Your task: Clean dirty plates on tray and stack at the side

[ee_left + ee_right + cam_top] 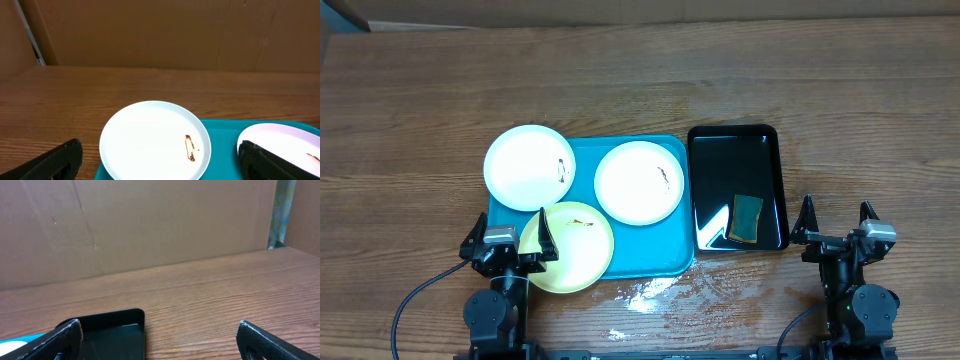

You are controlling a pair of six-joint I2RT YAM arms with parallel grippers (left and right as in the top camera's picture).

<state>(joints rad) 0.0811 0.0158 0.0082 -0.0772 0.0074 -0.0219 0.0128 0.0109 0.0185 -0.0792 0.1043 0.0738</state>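
Teal tray; left white plate has a short dark brown streak near its right rim, middle white plate has a small dark smear right of centre, and the pale yellow plate has a thin brownish mark near its top. Side tray is glossy black, sponge green with a yellowish edge. Table is mid-brown wood grain, backdrop plain tan cardboard, left gripper and right gripper black.

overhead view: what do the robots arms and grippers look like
Both arms are black. The left gripper and right gripper each have two pointed black fingers and a small silver-grey block beside them. A black cable curves from each base.
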